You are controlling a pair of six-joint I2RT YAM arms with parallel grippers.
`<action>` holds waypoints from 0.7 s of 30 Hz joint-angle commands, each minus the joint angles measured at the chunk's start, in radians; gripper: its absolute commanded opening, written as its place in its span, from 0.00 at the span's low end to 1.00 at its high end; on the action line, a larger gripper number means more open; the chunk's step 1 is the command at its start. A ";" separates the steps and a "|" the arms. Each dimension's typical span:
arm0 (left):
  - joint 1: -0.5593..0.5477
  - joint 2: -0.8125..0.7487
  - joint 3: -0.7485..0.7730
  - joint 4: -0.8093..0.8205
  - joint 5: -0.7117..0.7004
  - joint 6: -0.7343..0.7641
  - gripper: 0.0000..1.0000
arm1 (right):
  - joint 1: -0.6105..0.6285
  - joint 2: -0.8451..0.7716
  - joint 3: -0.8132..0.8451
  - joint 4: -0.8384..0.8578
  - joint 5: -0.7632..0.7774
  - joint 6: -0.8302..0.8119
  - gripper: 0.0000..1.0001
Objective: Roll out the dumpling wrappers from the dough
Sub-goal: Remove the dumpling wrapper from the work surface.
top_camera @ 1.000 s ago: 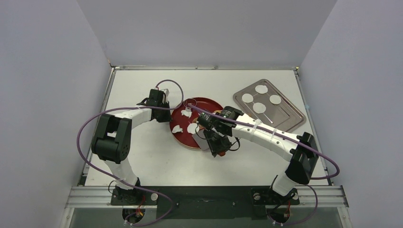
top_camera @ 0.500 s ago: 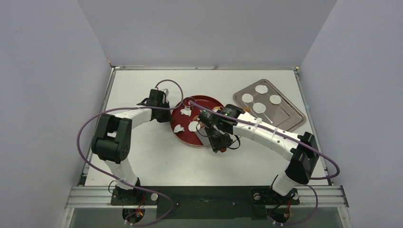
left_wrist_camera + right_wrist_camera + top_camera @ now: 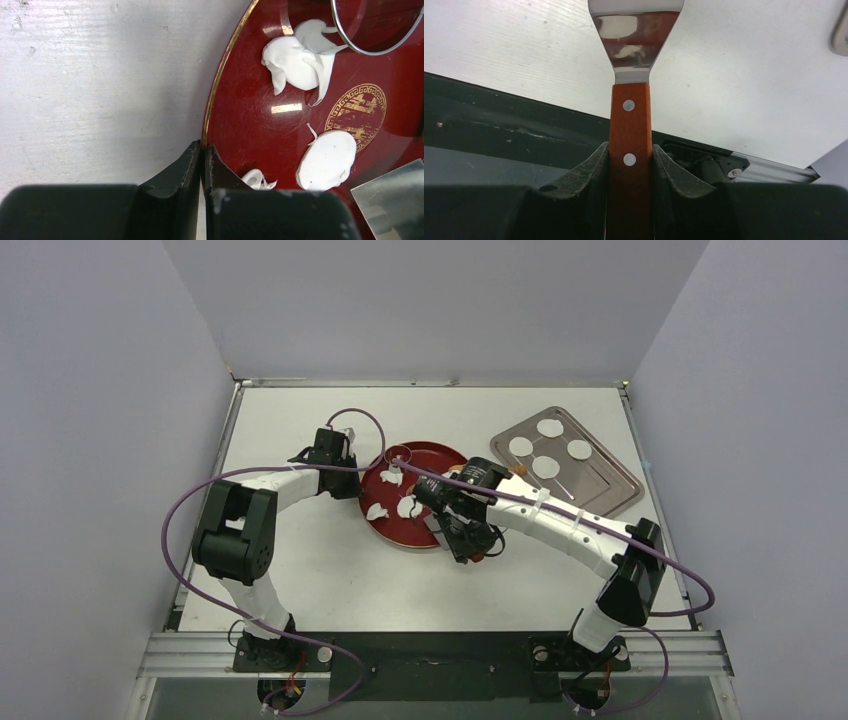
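A red plate (image 3: pixel 432 456) (image 3: pixel 240 115) holds ragged dough scraps (image 3: pixel 295 55) (image 3: pixel 392 477), a smaller scrap (image 3: pixel 256 179) and one round dumpling wrapper (image 3: pixel 327 160) (image 3: pixel 408 507). My left gripper (image 3: pixel 202 147) (image 3: pixel 352 480) is shut on the plate's gold-edged left rim. The right gripper (image 3: pixel 630 150) (image 3: pixel 463 538) is shut on the wooden handle of a spatula (image 3: pixel 630 125). Its metal blade (image 3: pixel 634 40) (image 3: pixel 395 200) reaches over the plate's near right edge. Several more wrappers (image 3: pixel 545 467) lie on a metal tray (image 3: pixel 600 488).
A metal ring cutter (image 3: pixel 375 35) (image 3: pixel 400 455) rests on the far part of the plate, touching the dough scraps. The tray stands at the back right, tilted against the table edges. Purple cables loop over both arms.
The right arm has turned and moved slightly away from the near edge, carrying the spatula blade to the right, less far over the plate. The left gripper has kept its hold on the rim.
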 commanded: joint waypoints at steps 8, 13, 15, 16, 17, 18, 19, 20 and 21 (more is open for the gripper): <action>-0.012 -0.047 -0.005 0.001 0.029 0.003 0.00 | 0.009 0.076 0.058 -0.011 0.093 -0.045 0.00; -0.011 -0.048 -0.006 0.002 0.031 0.003 0.00 | 0.009 0.117 0.091 0.008 0.106 -0.052 0.00; -0.011 -0.047 -0.008 0.003 0.031 0.002 0.00 | 0.008 0.129 0.110 0.013 0.113 -0.054 0.00; -0.011 -0.047 -0.008 0.003 0.031 0.001 0.00 | 0.009 0.132 0.121 0.014 0.114 -0.056 0.00; -0.012 -0.047 -0.008 0.004 0.031 0.001 0.00 | 0.009 0.142 0.125 0.015 0.115 -0.058 0.00; -0.011 -0.048 -0.008 0.004 0.031 0.001 0.00 | 0.009 0.146 0.130 0.014 0.117 -0.059 0.00; -0.011 -0.049 -0.008 0.003 0.030 0.002 0.00 | 0.008 0.149 0.131 0.014 0.119 -0.059 0.00; -0.011 -0.048 -0.008 0.003 0.030 0.001 0.00 | 0.009 0.150 0.132 0.012 0.123 -0.058 0.00; -0.012 -0.049 -0.008 0.003 0.030 0.001 0.00 | 0.008 0.149 0.132 0.012 0.124 -0.058 0.00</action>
